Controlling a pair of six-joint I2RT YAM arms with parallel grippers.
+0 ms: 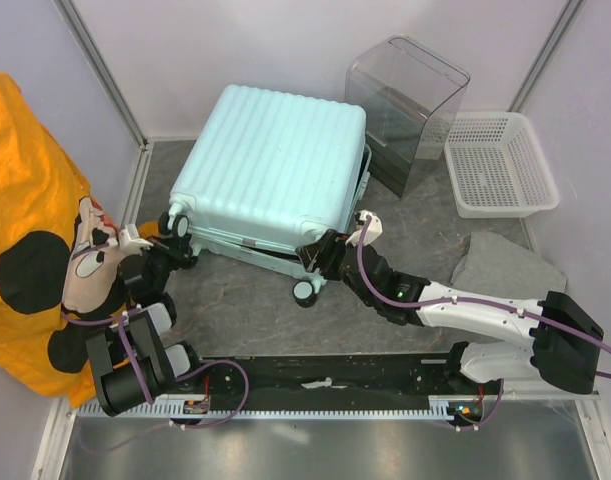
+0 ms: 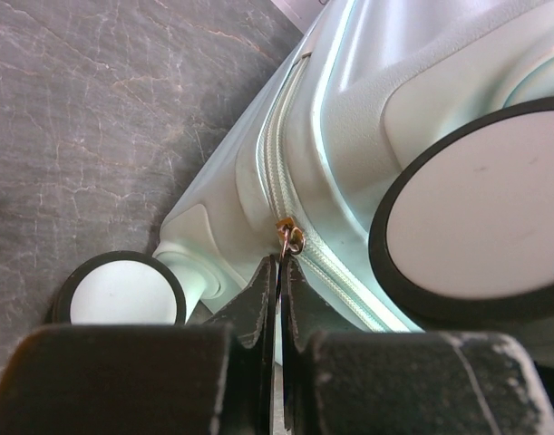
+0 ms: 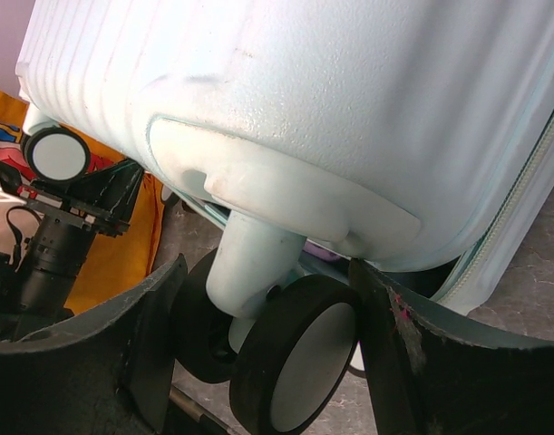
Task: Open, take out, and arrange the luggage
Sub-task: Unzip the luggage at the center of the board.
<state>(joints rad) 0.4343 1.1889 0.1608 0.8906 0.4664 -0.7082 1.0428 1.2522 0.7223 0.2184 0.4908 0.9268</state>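
Note:
The mint ribbed suitcase [image 1: 270, 165] lies flat in the middle of the table, wheels toward me. Its zipper is partly undone and the upper shell stands a little off the lower one on the right. My left gripper [image 1: 171, 240] is at the front left corner; in the left wrist view it [image 2: 279, 265] is shut on the gold zipper pull [image 2: 290, 237], between two wheels. My right gripper [image 1: 330, 250] is at the front right corner; in the right wrist view it [image 3: 266, 264] is closed around the upper shell's spinner wheel [image 3: 299, 362], a finger on each side.
A clear plastic box [image 1: 410, 105] stands behind the suitcase's right side, with a white mesh basket [image 1: 500, 165] to its right. A grey cloth [image 1: 505, 265] lies at the right. An orange Mickey-print fabric [image 1: 25, 230] hangs at the left wall. A lower wheel [image 1: 304, 291] sits on the table.

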